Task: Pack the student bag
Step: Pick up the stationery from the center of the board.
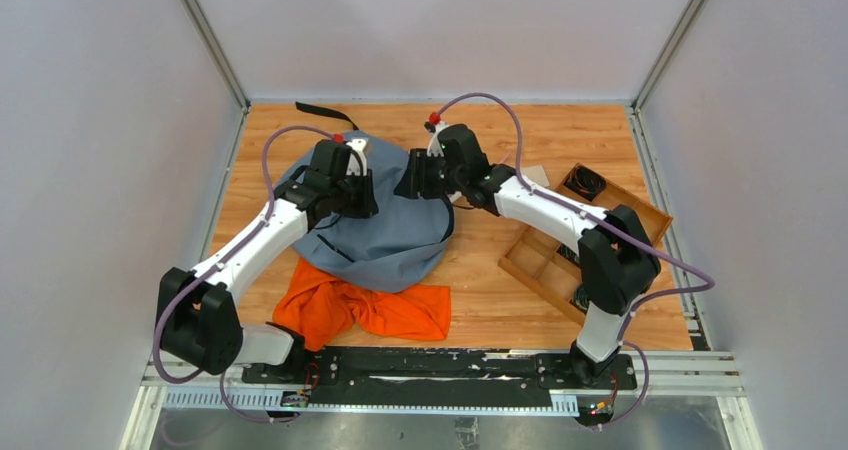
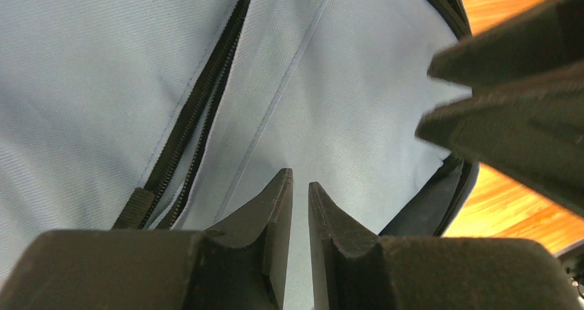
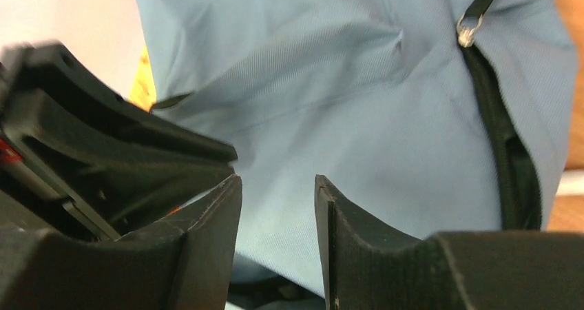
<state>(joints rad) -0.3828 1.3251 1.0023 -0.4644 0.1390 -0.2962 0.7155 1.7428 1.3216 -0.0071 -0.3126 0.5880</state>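
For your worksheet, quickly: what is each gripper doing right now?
Left gripper: nearly closed, holding nothing, above the student bag.
Right gripper: open, empty.

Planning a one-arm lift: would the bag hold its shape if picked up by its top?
Probably not: the bag lies slumped and creased, so it looks floppy. Its fabric bunches in the right wrist view, so a pinch would likely lift a fold only.

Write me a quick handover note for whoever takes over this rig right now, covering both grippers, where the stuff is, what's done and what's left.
Left gripper: jaws nearly closed, nothing visibly held, over the student bag.
Right gripper: open, empty, over the bag's top edge.
Bag: mid-table, zipper looks open there.
Orange cloth: on the table, partly under the bag's near edge.
Wooden tray: right of the bag.
Done: nothing visibly packed.
Left: load the bag.
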